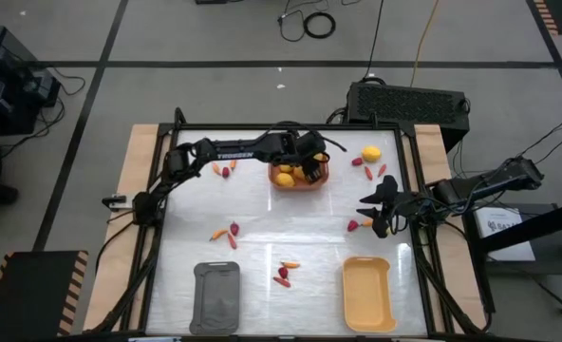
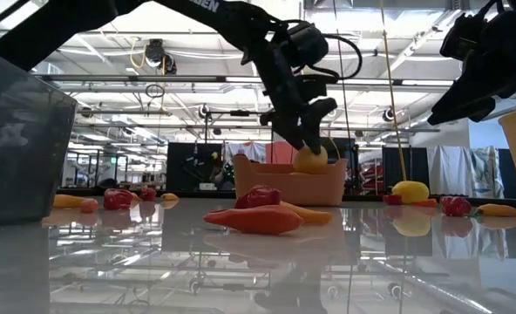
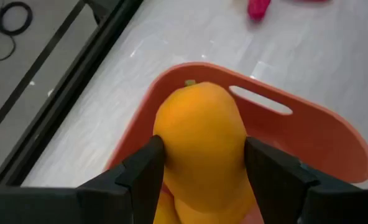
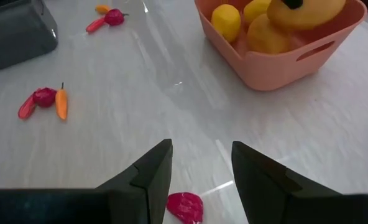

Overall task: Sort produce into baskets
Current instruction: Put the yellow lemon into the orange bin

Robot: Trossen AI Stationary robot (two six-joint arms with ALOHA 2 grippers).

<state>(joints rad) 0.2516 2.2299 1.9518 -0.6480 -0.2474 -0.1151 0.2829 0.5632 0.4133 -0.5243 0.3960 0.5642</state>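
Note:
The orange-brown basket stands at the far middle of the table with yellow lemons in it. My left gripper is over it, shut on another yellow-orange lemon; the low view shows that lemon at rim height. My right gripper hovers open at the table's right side, nothing between its fingers, well above a red berry on the table. The dark grey basket and the pale yellow basket sit along the near edge. My left gripper pinches the lemon by its two opposite sides between its two fingers. They slant down at it from the table's left. The lemon sits inside the basket's rim; whether it rests on the lemons under it I cannot tell.
One loose lemon lies at the far right. Small berries and carrots lie scattered at the far left, left middle, near middle and far right. A black box stands beyond the far edge.

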